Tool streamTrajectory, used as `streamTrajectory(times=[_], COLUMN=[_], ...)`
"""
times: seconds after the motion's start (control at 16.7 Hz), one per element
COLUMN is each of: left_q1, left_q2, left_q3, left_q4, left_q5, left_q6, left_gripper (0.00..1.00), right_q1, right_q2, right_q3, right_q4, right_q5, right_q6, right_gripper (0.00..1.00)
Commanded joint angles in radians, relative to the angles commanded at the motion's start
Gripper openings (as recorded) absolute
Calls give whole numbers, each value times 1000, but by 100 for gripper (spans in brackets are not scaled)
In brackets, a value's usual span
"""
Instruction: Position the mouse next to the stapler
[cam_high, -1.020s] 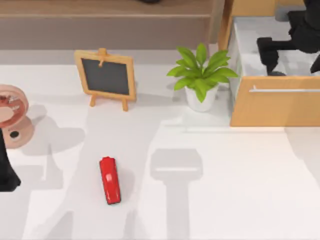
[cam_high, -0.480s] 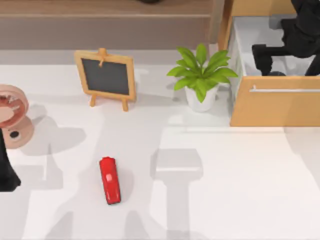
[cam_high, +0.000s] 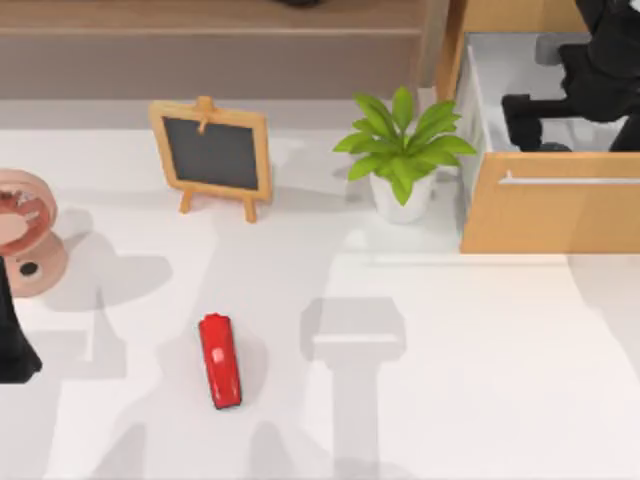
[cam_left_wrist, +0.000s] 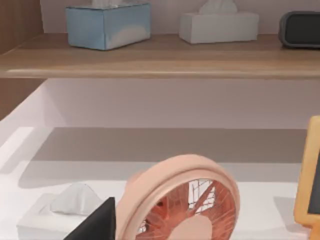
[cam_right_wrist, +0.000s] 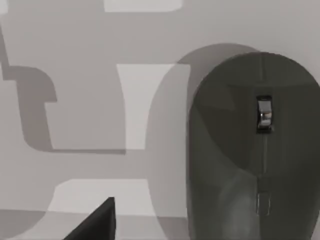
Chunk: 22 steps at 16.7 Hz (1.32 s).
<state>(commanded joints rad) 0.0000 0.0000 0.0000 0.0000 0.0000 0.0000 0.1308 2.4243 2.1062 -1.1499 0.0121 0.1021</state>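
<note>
Most of the right arm is cut off by the top-right corner of the overhead view; what shows is its black right end effector (cam_high: 548, 108) reaching down into the open wooden drawer (cam_high: 550, 215) at the bench's right rear. From above I cannot tell whether its fingers are spread or pressed together, and the drawer's contents under it are hard to make out. The right wrist view fills in what the overhead hides: the mouse (cam_right_wrist: 255, 150), dark grey with a small scroll wheel, lies on the pale drawer floor close under the camera, its lower end running off the edge of the picture. One black fingertip (cam_right_wrist: 97, 222) pokes in at the border, apart from the mouse; nothing is visibly pinched or touched.

The left end effector (cam_high: 12, 345) is a dark shape half cut off at the bench's left edge, beside the pink desk fan (cam_high: 25, 230), and I cannot tell how wide it stands either. In the left wrist view that fan looms close, with tissue boxes on a shelf (cam_left_wrist: 160, 60) behind.

The stapler (cam_high: 220, 360) lies flat on the open white bench (cam_high: 450, 400), left of centre, well apart from the drawer. A small chalkboard easel (cam_high: 212, 155) and a potted plant (cam_high: 403, 150) stand toward the back.
</note>
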Motion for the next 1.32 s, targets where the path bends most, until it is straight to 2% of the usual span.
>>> streamTrajectory(times=[0.84, 1.32], left_q1=[0, 0], left_q2=[0, 0], left_q3=[0, 0], left_q4=[0, 0], left_q5=[0, 0], left_q6=[0, 0], left_gripper=[100, 100], right_q1=[1, 1], right_q2=[29, 29], right_q3=[-28, -28], right_q4=[57, 57], right_q5=[0, 0], right_q6=[1, 1], right_gripper=[100, 40])
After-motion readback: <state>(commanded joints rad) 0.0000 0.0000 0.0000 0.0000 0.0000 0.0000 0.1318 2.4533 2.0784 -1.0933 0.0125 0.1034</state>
